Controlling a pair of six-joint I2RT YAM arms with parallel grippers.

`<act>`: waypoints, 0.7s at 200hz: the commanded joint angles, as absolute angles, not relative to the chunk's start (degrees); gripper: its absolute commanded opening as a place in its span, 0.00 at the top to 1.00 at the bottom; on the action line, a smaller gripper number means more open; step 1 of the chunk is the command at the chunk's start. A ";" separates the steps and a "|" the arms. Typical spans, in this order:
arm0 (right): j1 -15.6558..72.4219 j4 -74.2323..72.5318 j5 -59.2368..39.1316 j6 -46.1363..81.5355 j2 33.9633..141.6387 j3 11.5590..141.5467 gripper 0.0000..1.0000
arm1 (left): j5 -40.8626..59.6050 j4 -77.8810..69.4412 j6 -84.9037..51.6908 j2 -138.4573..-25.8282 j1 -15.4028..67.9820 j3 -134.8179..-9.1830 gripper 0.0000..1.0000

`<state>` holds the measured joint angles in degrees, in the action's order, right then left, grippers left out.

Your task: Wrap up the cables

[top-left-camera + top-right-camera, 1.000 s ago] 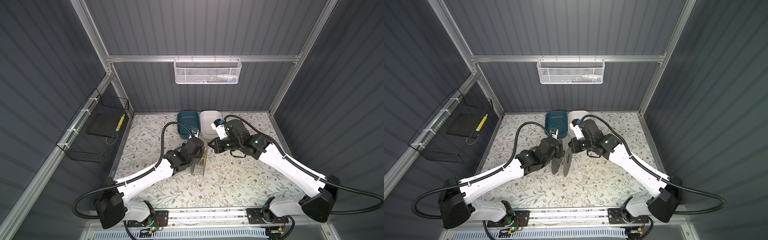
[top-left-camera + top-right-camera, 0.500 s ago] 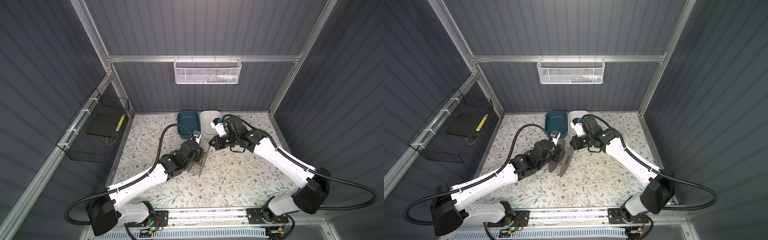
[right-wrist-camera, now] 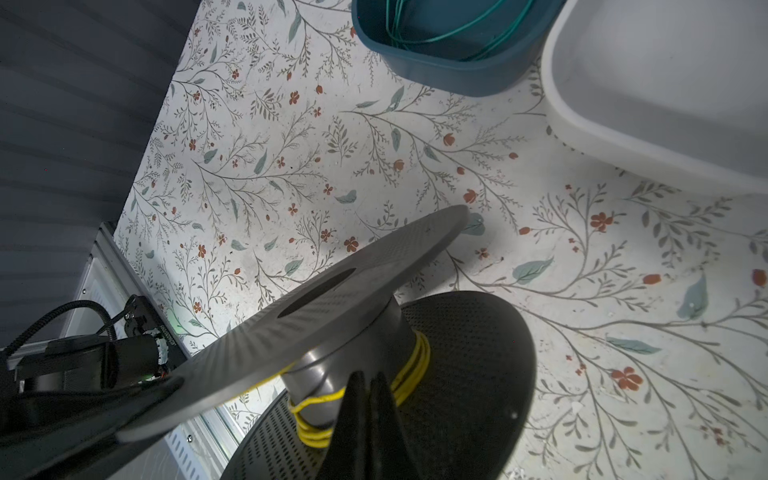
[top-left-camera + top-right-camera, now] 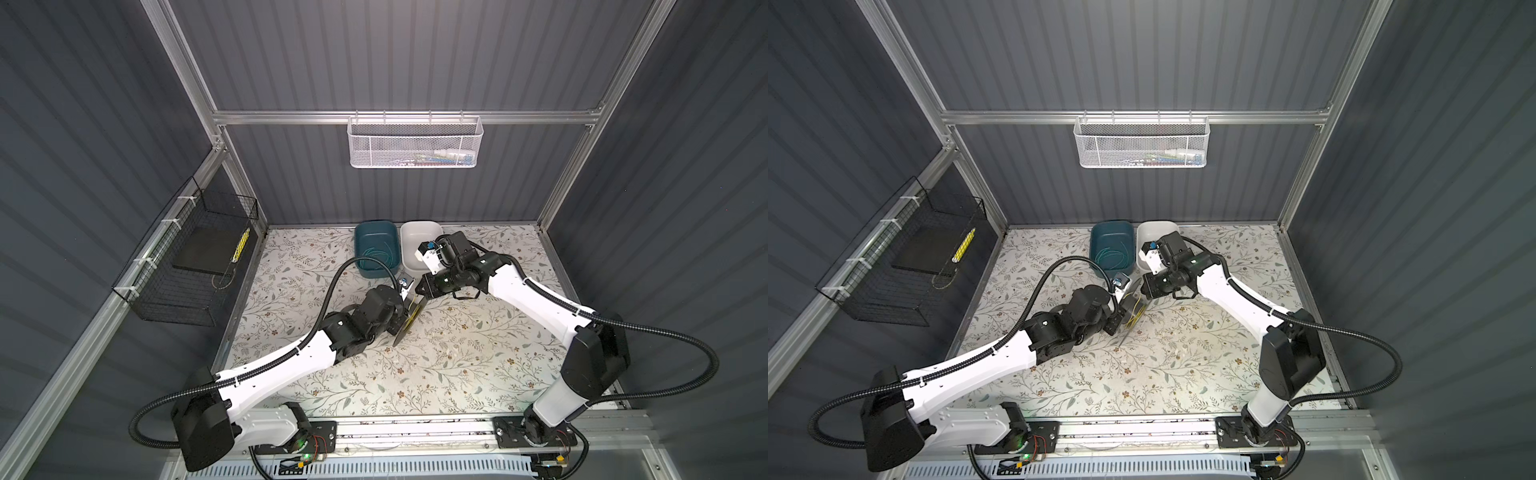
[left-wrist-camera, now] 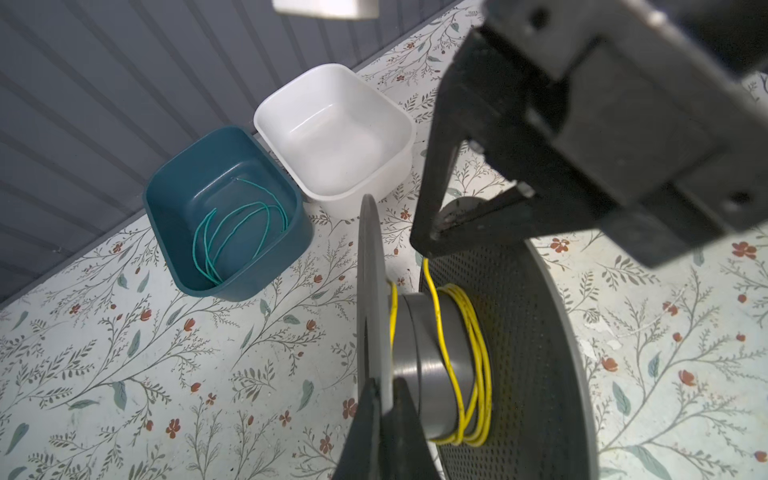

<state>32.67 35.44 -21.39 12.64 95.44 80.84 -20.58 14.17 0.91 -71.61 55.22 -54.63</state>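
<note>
Two grippers, both pinched shut on one job. Found the left gripper point(image 5: 380, 401) clamped on the thin rim of one flange of a dark spool point(image 5: 440, 374), holding it tilted on edge over the middle of the bench point(image 5: 124, 353). Found the right gripper point(image 3: 368, 395) closed on the yellow cable point(image 5: 473, 353), running from its tip down to several turns around the hub, mostly bunched against the dotted flange. Could not judge contact between lower rim and bench. Saw the teal cable point(image 5: 232, 224) lying in loose loops inside the teal bin point(image 5: 266, 282), with the white bin point(image 5: 332, 133) just beside it, both against the back wall point(image 5: 83, 104). Noted the spool's upper rim near the white bin. Saw bare bench on the near side of the spool in both top views.
</note>
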 commanded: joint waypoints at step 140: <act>20.68 31.18 -14.31 20.47 103.29 80.88 1.00 | -25.44 22.06 6.85 -75.88 68.62 -53.35 1.00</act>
